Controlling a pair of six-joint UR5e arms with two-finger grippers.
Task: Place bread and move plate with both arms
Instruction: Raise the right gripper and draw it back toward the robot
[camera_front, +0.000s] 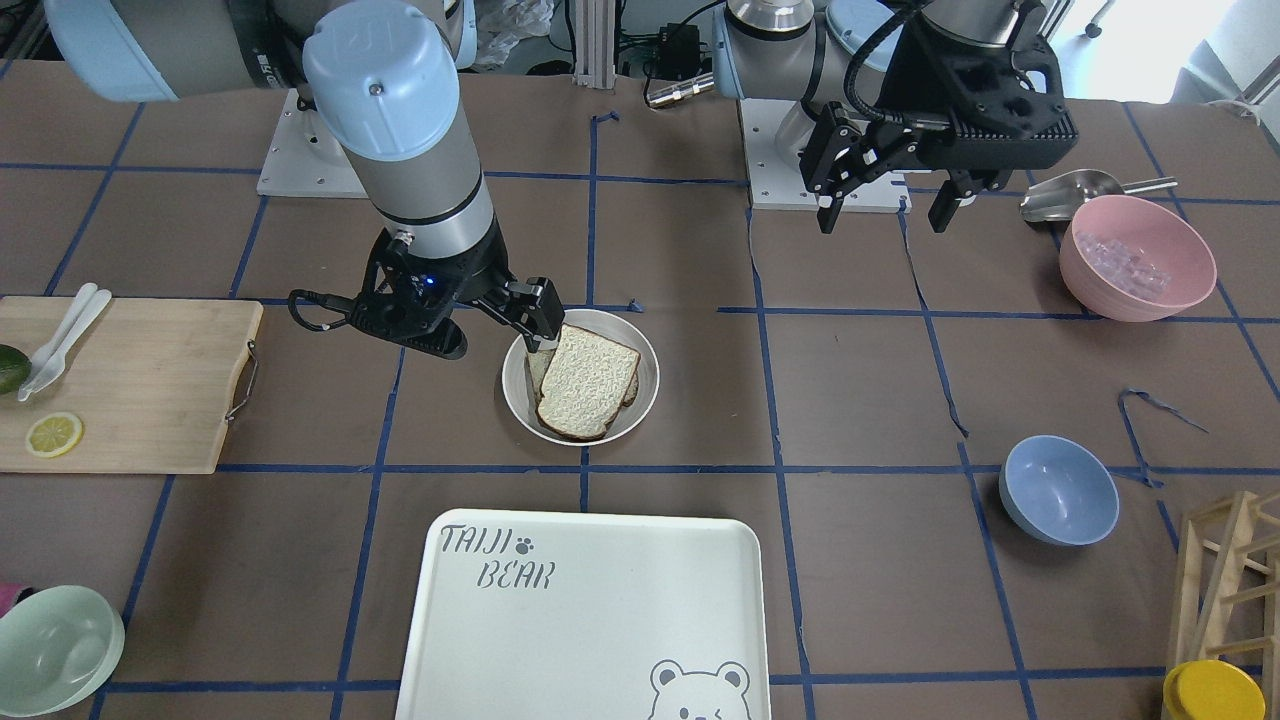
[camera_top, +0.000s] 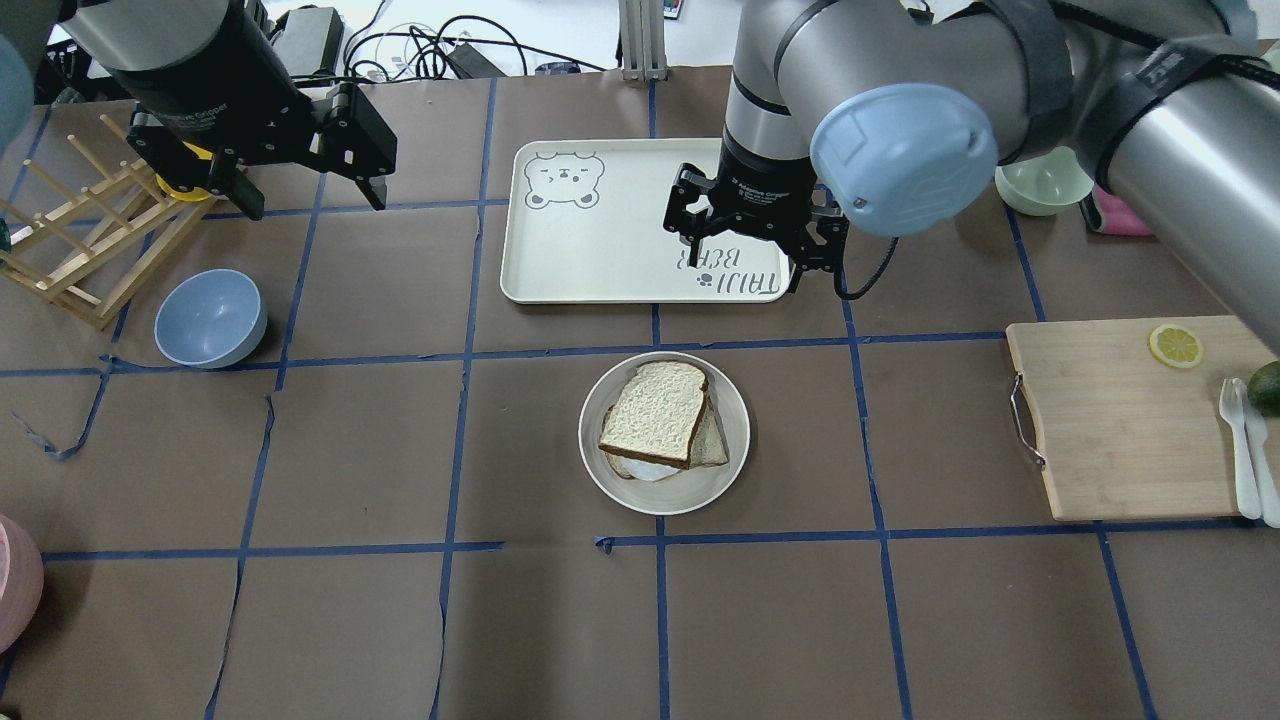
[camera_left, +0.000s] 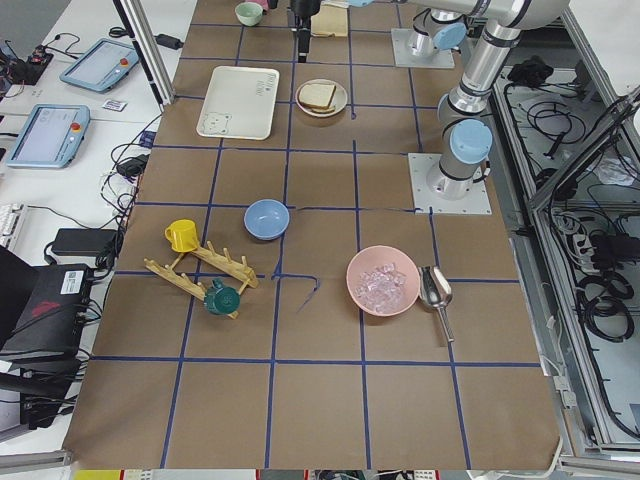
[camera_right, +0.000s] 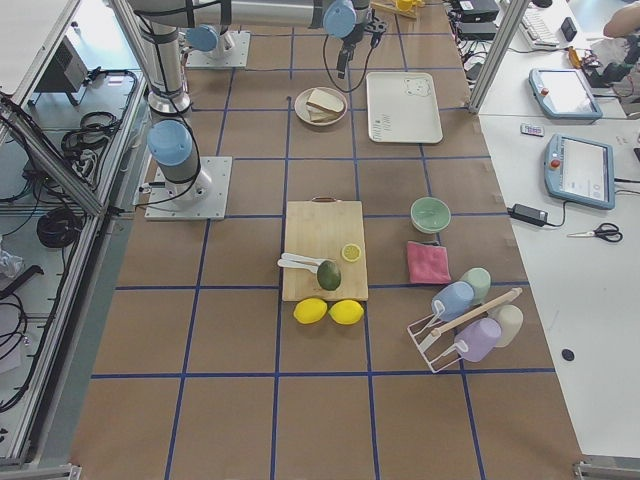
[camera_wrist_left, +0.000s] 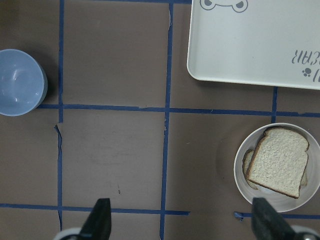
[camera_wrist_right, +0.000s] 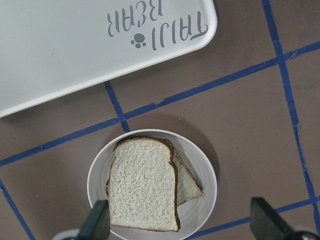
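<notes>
The bread (camera_front: 588, 380), a pale slice with a brown crust, lies on top of another slice (camera_top: 715, 445) on the round cream plate (camera_front: 645, 385) at mid-table. It also shows in the overhead view (camera_top: 655, 412) and in both wrist views (camera_wrist_left: 278, 161) (camera_wrist_right: 142, 182). My right gripper (camera_front: 500, 325) is open and empty, raised above the plate's edge nearest the tray; in the overhead view (camera_top: 745, 262) it shows over the tray's corner. My left gripper (camera_front: 885, 215) is open and empty, high above the table far from the plate (camera_top: 735, 430).
The white bear-print tray (camera_top: 590, 250) lies just beyond the plate. A blue bowl (camera_top: 210, 318) and a wooden rack (camera_top: 80, 250) are on my left. A pink bowl (camera_front: 1137, 258) with a scoop sits near my left base. A cutting board (camera_top: 1120, 420) is on my right.
</notes>
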